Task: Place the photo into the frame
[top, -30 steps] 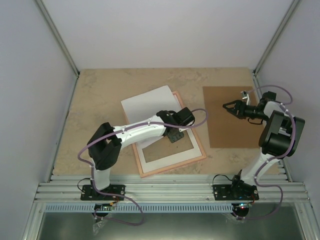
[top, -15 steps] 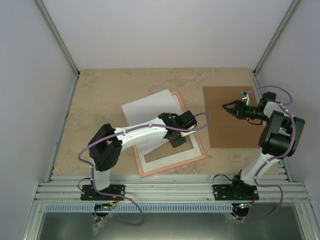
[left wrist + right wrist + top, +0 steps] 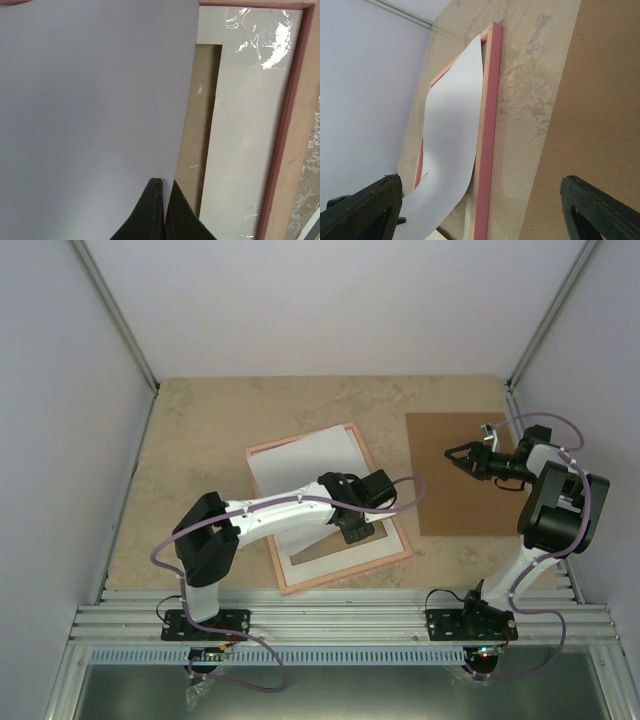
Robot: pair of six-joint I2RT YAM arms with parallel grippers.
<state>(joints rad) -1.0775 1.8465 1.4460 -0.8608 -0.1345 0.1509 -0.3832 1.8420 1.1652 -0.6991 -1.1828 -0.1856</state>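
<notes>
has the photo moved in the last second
Yes. The photo has slid toward the robot, down and right in the top view. It overhung the far rail of the frame before, and now that rail shows beyond it.

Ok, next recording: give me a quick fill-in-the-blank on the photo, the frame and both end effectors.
1. The photo lies with its plain ____ back up.
2. The left end effector is shut on the ____'s edge.
3. The right end effector hangs open above the ____ cardboard.
4. The photo partly covers the ____ frame.
Missing words: white; photo; brown; pink.
</notes>
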